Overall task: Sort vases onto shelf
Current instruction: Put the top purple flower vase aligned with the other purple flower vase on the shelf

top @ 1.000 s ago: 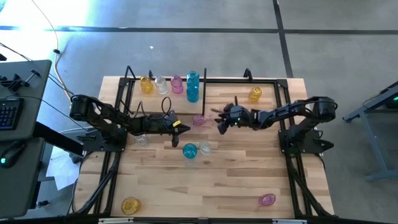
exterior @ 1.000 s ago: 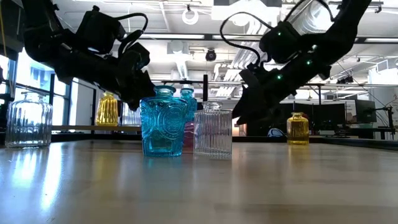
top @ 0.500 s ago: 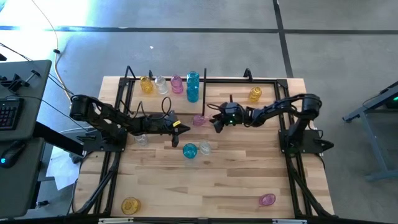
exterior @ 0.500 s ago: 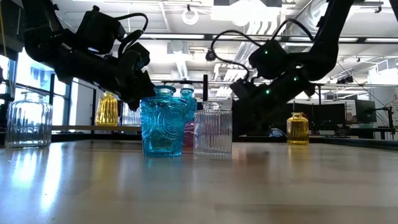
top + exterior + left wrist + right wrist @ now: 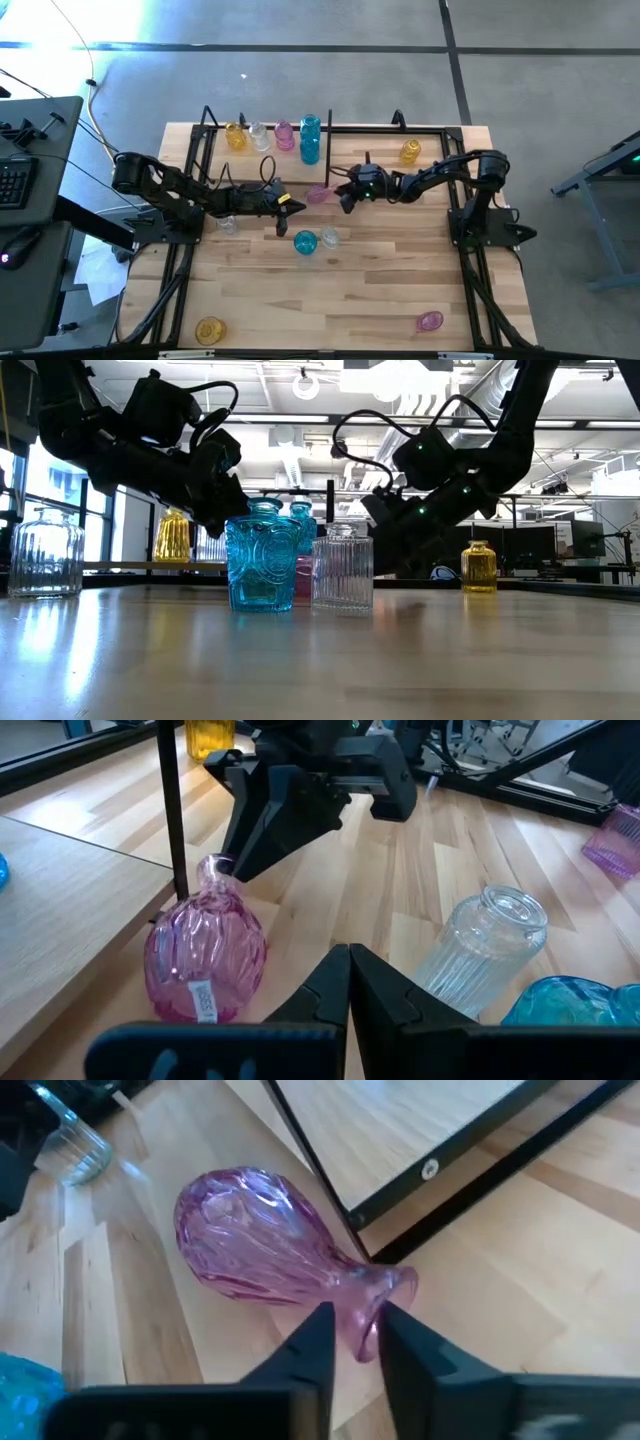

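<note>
Five vases (image 5: 272,135) lined on shelf (image 5: 330,130), upper centre; seven left. Right end effector (image 5: 343,199) narrowed on pink vase (image 5: 319,194) neck; left end effector (image 5: 283,204) shut, empty.

A squat teal-blue pressed-glass vase (image 5: 260,558) stands on the pale wooden tabletop (image 5: 320,660), with a clear ribbed glass jar (image 5: 342,568) just beside it. The left gripper (image 5: 222,512) hangs just behind the teal vase's upper rim, its fingertips hidden by the glass. The right gripper (image 5: 385,545) reaches down just behind and beside the ribbed jar — its tips cannot be made out. Well away from the left gripper, at the table's edge, stands a larger clear ribbed jar (image 5: 45,552). A yellow glass bottle-shaped vase (image 5: 172,536) sits behind the left arm — another yellow one (image 5: 479,567) stands beyond the right gripper.
</note>
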`<control>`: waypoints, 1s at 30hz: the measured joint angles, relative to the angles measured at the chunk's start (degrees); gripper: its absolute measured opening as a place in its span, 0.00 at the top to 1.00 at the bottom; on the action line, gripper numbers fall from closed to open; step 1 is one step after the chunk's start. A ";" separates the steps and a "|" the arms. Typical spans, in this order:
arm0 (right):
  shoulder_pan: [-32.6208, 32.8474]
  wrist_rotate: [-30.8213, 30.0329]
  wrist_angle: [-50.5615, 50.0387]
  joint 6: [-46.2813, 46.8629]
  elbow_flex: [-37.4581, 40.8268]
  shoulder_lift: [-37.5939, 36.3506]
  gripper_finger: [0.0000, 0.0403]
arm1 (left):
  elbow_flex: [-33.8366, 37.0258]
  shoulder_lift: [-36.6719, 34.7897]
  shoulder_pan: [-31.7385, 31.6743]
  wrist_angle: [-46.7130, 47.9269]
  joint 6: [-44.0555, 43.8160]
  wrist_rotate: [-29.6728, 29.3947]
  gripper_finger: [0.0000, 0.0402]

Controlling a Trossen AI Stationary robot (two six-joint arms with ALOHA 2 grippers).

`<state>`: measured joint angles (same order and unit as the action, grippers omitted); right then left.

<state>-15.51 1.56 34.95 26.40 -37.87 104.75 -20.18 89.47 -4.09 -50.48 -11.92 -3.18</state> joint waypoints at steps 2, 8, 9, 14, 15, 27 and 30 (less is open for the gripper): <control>0.00 0.00 0.17 -0.96 0.00 0.00 0.94 | 0.00 0.00 -0.01 0.00 0.02 0.00 1.00; 0.18 0.05 0.37 -2.91 0.00 0.00 0.96 | 0.00 -0.02 0.00 0.02 -0.03 0.03 1.00; 0.35 0.16 0.43 -3.53 0.00 -0.06 0.97 | 0.00 -0.02 0.00 0.02 -0.03 0.02 1.00; 1.74 0.42 1.34 -6.40 -0.01 -0.55 0.99 | 0.00 -0.02 -0.01 0.04 -0.05 1.05 1.00; 2.10 0.42 1.06 -7.00 -0.21 -0.74 0.99 | 0.00 -0.02 -0.01 0.04 -0.09 1.45 1.00; 8.50 -2.08 -20.43 -18.39 -12.56 -4.68 1.00 | 0.00 -0.03 0.01 0.43 -1.45 4.15 0.96; 9.84 -3.19 -28.84 -21.48 -18.62 -3.82 1.00 | 0.00 -0.07 0.01 1.22 -1.43 4.02 0.90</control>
<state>-5.66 -1.63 6.10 4.92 -56.48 100.93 -20.18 89.41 -4.08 -49.26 -13.34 0.84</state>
